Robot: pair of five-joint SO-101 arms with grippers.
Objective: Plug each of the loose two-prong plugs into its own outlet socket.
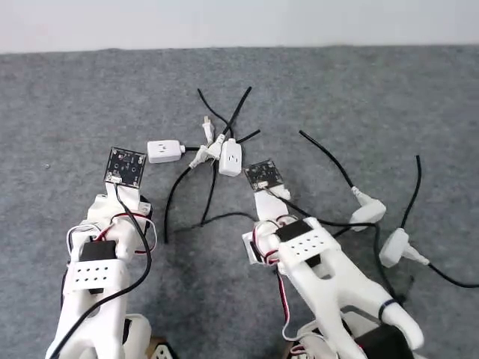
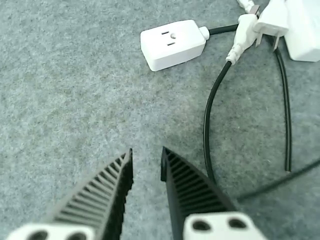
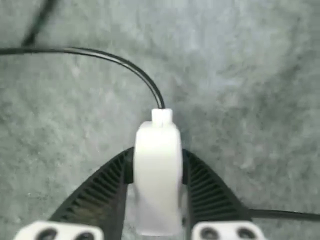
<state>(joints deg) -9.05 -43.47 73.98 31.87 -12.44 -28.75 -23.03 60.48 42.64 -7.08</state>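
Outlet socket, judged light, rigid and slippery, is pinched across its body sides by the right end effector [image 3: 157, 152], while the left end effector [image 2: 146, 150] is spread slightly, empty.

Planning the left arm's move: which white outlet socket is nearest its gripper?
The outlet socket alone ahead of the left gripper; the other socket lies beyond the plugs.

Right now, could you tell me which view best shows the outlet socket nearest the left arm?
The left wrist view: the outlet socket lies ahead, its slotted face plain. The high view shows it small, from above. The right wrist view looks at a white connector in the right gripper.
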